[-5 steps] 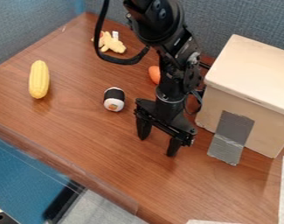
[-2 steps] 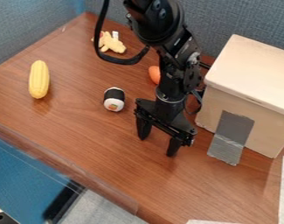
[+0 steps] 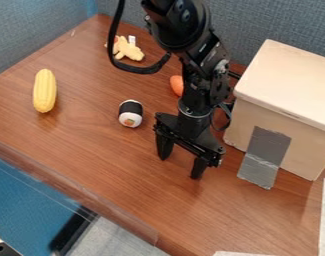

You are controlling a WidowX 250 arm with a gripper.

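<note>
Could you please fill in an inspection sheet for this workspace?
Surface: brown wood-grain tabletop; no spills seen.
Things nearest the tool: toy sushi roll, apart from it.
Clutter: yellow corn at left; yellow toy at the back; orange object, partly hidden by the arm.
Tool: open, fingers pointing down, holding nothing.
Cables: black cable looping beside the arm.
Surroundings: fabric partitions; wooden box with gray tape on its front.

Table (image 3: pixel 91 150) glossy wood; box (image 3: pixel 285 85) smooth pale wood; tape (image 3: pixel 263 155) silvery; wall (image 3: pixel 271 22) woven cloth.
</note>
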